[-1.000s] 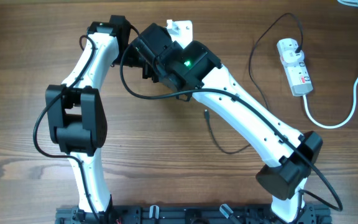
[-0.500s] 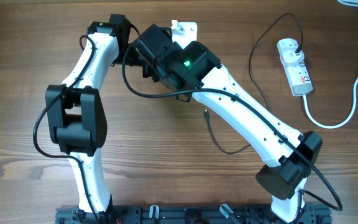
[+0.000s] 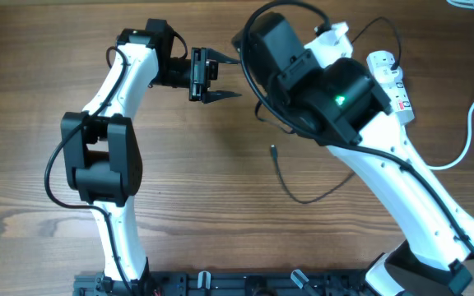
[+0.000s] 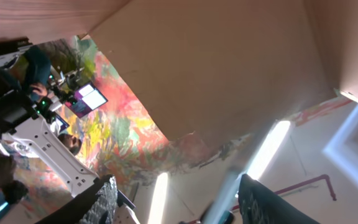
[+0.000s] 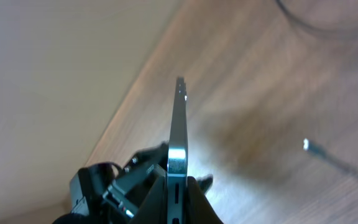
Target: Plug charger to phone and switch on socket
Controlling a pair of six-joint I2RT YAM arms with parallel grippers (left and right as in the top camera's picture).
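My right gripper is shut on the phone, which shows edge-on as a thin grey metal slab held upright above the table. In the overhead view my raised right arm hides the phone. My left gripper is open and empty at the back of the table, fingers pointing right; it shows as a dark shape in the right wrist view. The charger's black cable lies mid-table with its small connector tip free, also seen in the right wrist view. The white socket lies back right, partly under my right arm.
The socket's thick white cord loops off to the right edge. The black cable rises in a loop from the socket. The left wrist view faces the room and ceiling, with its two fingers apart.
My right arm has lifted and swung right, away from my left gripper, carrying the phone. My left gripper, covered before, now shows open and empty.
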